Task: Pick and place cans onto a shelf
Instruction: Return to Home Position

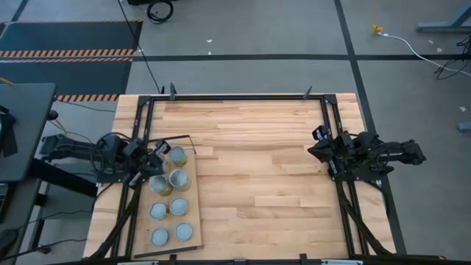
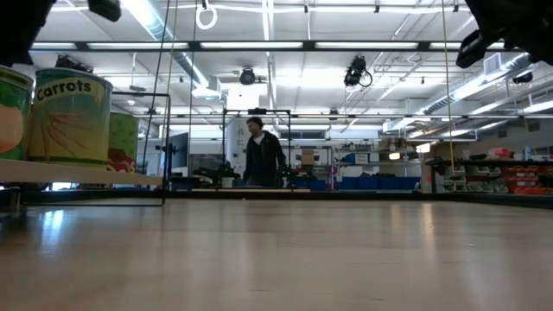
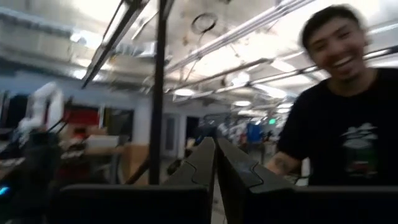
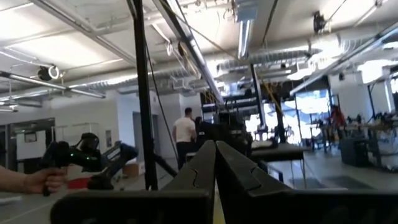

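Fingers of the left gripper fill the foreground of its wrist view; we read them as clenched, pad against pad, with nothing between them. We find this gripper over the wire-framed end of the shelf, aimed into the room, where a person in a black T-shirt stands. Seven cans show their lids on the shelf: one just beside the gripper, two more near it, and four farther along the board in pairs. In the low view, a can labelled Carrots stands upright on the shelf, between a green-labelled can and another one. The right gripper is likewise clenched and empty. It sits at the opposite side of the table, well apart from shelf and cans. Beyond it, a hand grips a dark device, and a second person in a white shirt stands farther back.
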